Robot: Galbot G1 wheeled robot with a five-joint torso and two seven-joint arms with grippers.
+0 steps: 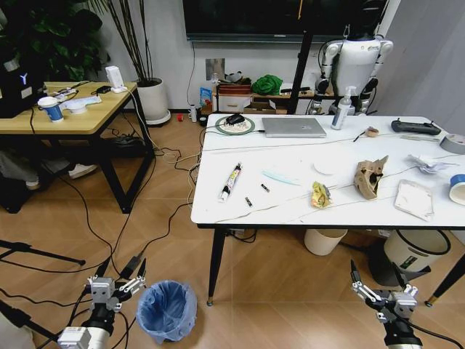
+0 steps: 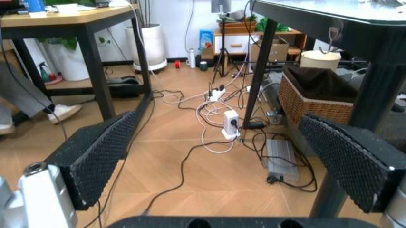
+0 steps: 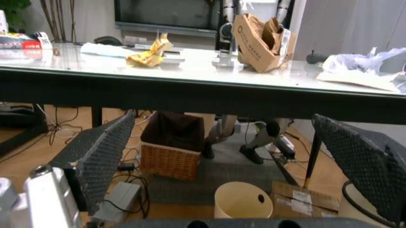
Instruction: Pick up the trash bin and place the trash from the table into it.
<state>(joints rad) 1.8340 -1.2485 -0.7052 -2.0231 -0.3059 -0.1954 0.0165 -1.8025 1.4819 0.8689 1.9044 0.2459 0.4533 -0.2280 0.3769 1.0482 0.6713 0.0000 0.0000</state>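
The trash bin (image 1: 166, 311), round with a light-blue bag liner, stands on the wood floor near the table's front-left leg. My left gripper (image 1: 125, 270) hangs open just left of it, high over the floor. My right gripper (image 1: 376, 276) is open too, below the table's (image 1: 290, 156) front edge on the right. The trash on top includes a brown cardboard piece (image 1: 369, 178), a yellow wrapper (image 1: 320, 194), a white packet (image 1: 414, 200) and a paper wad (image 1: 429, 163). In the right wrist view the open gripper (image 3: 223, 121) faces the table edge, with the cardboard (image 3: 260, 40) and wrapper (image 3: 149, 53) above.
A cream bin (image 1: 325, 240) and a white black-rimmed bin (image 1: 416, 249) stand under the table, by a wicker basket (image 3: 171, 152). A laptop (image 1: 293, 126) and tape roll (image 1: 453, 142) lie on top. Cables (image 2: 222, 123) cross the floor; a wooden desk (image 1: 65, 109) stands left.
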